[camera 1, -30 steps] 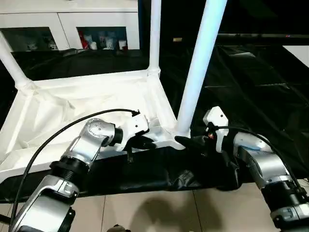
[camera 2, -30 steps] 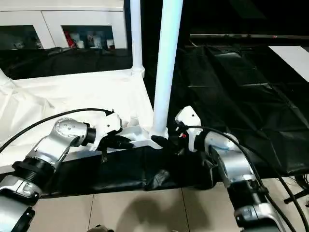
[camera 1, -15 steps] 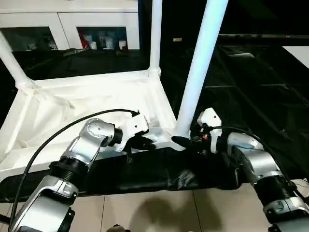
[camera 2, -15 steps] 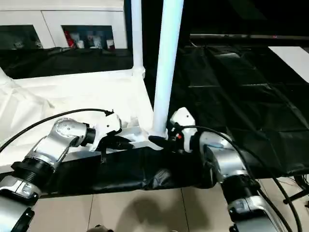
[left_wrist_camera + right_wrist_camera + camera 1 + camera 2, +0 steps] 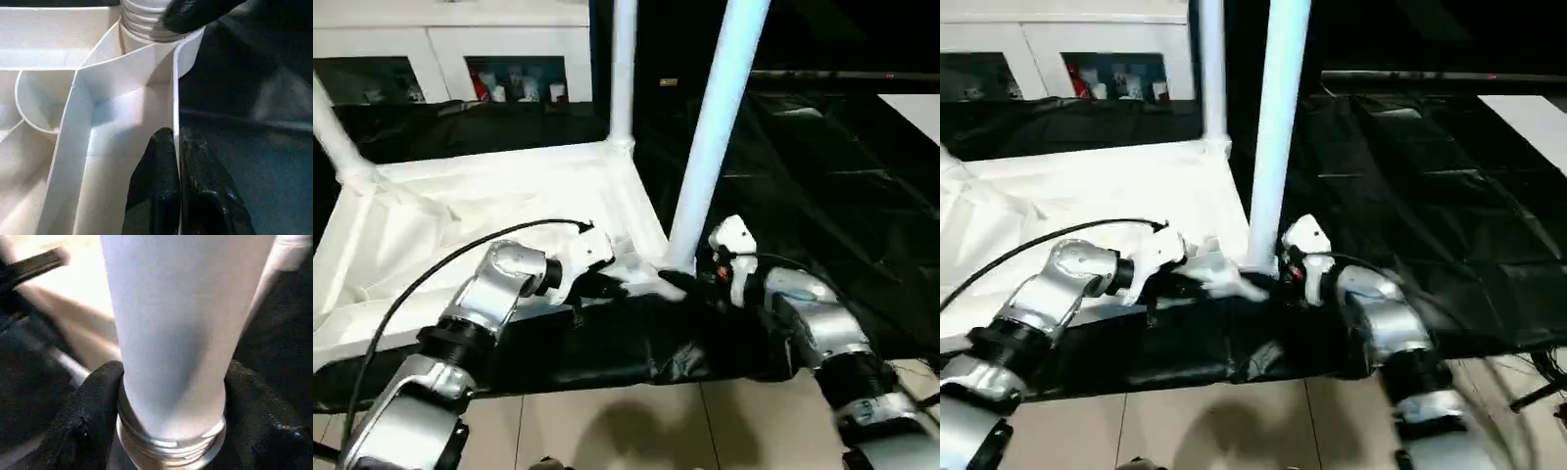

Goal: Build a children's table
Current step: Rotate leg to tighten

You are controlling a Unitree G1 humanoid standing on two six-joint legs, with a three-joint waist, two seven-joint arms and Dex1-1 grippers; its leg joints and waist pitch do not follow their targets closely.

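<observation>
White plastic rectangular tabletop (image 5: pixel 460 211) lying upside down on black sheet-covered work surface (image 5: pixel 822 166), ribbed underside up. Three long white tapered tube legs standing in corner sockets: near-right leg (image 5: pixel 710 127), far-right leg (image 5: pixel 623 69), far-left leg (image 5: pixel 333 132).

Left gripper (image 5: pixel 177 196): both black fingers pinched together over the thin near rim wall of the tabletop, one finger either side, close beside the near-right socket. Steadying grip.

Right gripper (image 5: pixel 168 401): fingers wrapped on both sides of the near-right leg's base, pads touching the tube just above its threaded collar (image 5: pixel 171 443). Grasping the leg.

Step in hand, as judged: screwing the near-right leg home in its socket.

Notes for doing it well:
- Keep grip low on the tube, just above the threads; higher up, more leverage to tilt the leg and cross the thread.
- Hold leg axis square to the tabletop while turning; slight lean visible from the head view, possibly only perspective.
- Maintain the rim pinch throughout so the light tabletop does not spin or slide on the slick sheet.
- Turn in short strokes, releasing and regrasping between them; cannot tell how much thread remains exposed.
</observation>
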